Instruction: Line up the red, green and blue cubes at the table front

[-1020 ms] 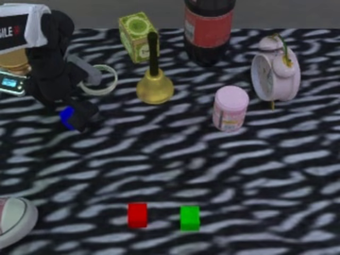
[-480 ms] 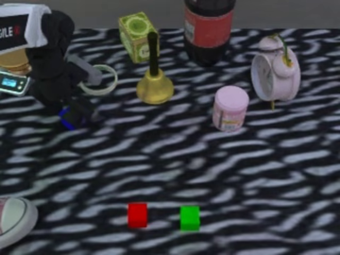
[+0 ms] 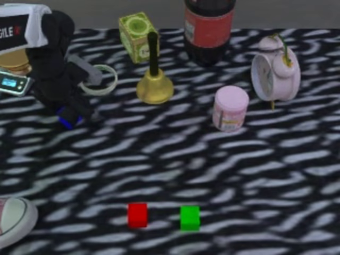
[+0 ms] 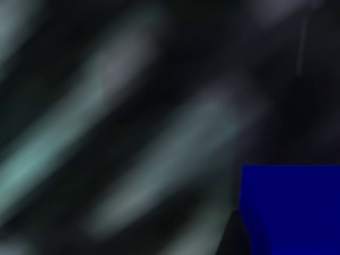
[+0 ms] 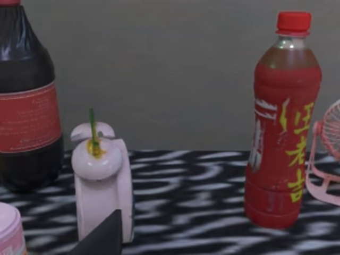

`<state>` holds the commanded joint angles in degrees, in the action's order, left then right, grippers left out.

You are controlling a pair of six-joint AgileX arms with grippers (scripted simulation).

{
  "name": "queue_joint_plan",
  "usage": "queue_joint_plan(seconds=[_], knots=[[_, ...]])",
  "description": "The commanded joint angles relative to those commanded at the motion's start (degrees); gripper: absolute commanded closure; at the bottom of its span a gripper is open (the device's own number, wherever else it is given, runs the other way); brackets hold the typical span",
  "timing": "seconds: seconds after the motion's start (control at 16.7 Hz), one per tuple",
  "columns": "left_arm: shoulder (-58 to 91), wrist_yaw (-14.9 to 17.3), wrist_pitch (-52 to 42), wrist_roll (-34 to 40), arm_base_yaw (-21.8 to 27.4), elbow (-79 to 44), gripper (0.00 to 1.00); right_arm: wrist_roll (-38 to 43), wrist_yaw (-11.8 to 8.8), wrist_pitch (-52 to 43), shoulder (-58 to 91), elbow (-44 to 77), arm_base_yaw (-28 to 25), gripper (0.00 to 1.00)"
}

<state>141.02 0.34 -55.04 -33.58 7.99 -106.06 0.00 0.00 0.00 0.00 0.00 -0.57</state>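
The blue cube (image 3: 66, 115) lies at the table's back left, mostly covered by my left gripper (image 3: 71, 113), which is down around it. In the left wrist view the blue cube (image 4: 292, 207) fills one corner, with a dark fingertip (image 4: 232, 236) pressed against its side. The red cube (image 3: 137, 215) and the green cube (image 3: 189, 218) sit side by side near the table front (image 3: 239, 244), a small gap between them. My right arm is parked outside the top view. Only one dark fingertip (image 5: 109, 236) of it shows, far to one side, with nothing held.
Along the back stand a yellow-green box (image 3: 137, 36), a brass bell (image 3: 154, 85), a dark cola bottle (image 3: 208, 29), a pink jar (image 3: 230, 108) and a pink alarm clock (image 3: 275, 71). A white ring (image 3: 109, 79) and a small scale (image 3: 11, 84) lie by the left arm. A shoe (image 3: 13, 220) sits front left.
My left gripper has sunk and shifted slightly back-left over the blue cube, covering more of it. The red and green cubes have stayed put.
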Motion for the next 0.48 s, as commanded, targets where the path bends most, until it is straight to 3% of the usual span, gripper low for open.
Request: queue_joint_plan(seconds=[0.48], knots=[[-2.5, 0.5, -4.7, 0.2, -0.3, -3.1, 1.0, 0.0, 0.0, 0.0, 0.0, 0.0, 0.0, 0.0]])
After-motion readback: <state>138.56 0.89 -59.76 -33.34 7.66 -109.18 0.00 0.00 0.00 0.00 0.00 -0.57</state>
